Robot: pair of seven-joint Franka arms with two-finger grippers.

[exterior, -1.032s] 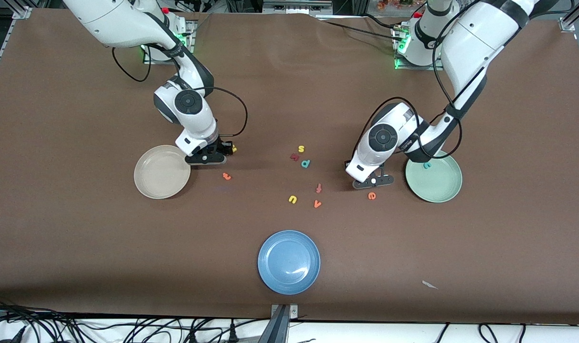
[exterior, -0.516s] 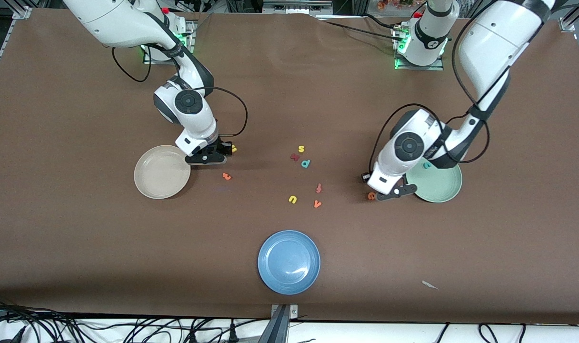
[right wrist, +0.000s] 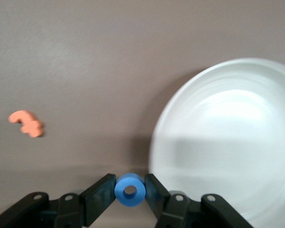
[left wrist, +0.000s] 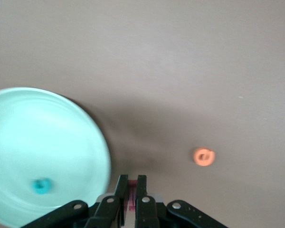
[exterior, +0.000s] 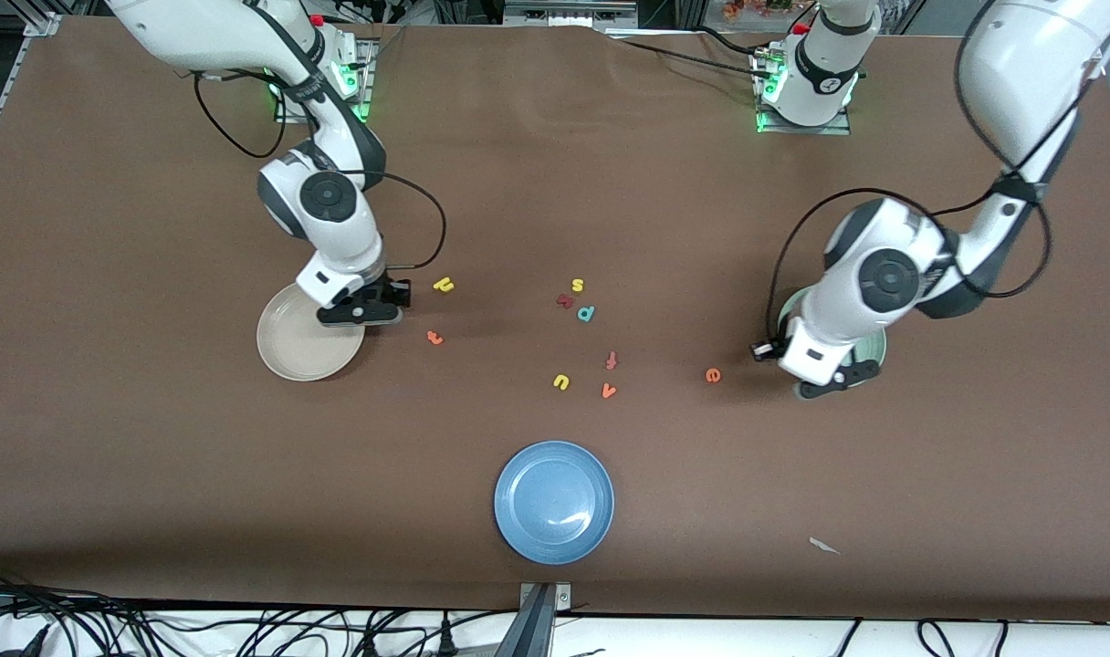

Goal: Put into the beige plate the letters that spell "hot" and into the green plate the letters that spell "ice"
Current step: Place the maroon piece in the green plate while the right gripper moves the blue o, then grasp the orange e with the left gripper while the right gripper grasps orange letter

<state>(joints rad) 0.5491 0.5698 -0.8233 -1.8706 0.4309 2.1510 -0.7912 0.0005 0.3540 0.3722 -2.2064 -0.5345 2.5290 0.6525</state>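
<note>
My right gripper [exterior: 363, 312] is shut on the blue ring-shaped o [right wrist: 129, 190] and hangs over the rim of the beige plate [exterior: 292, 351]. That plate's bowl [right wrist: 228, 133] holds nothing. The yellow h [exterior: 443, 285] and the orange t [exterior: 435, 338] lie on the table beside the plate. My left gripper [exterior: 827, 381] is shut on the dark red i [left wrist: 132, 195] at the edge of the green plate [exterior: 877, 347], which the arm mostly hides. The teal c [left wrist: 41, 185] lies in that plate [left wrist: 47, 133]. On the table beside it lies the orange e [exterior: 713, 374].
Mid-table lie a yellow s [exterior: 577, 285], a dark red letter [exterior: 565, 300], a teal p [exterior: 587, 313], an orange f [exterior: 612, 360], a yellow u [exterior: 561, 381] and an orange v [exterior: 608, 391]. A blue plate [exterior: 553, 502] sits nearer the front camera.
My left gripper has swung from beside the orange e to the green plate's edge. My right gripper has moved from beside the yellow h to the beige plate's rim.
</note>
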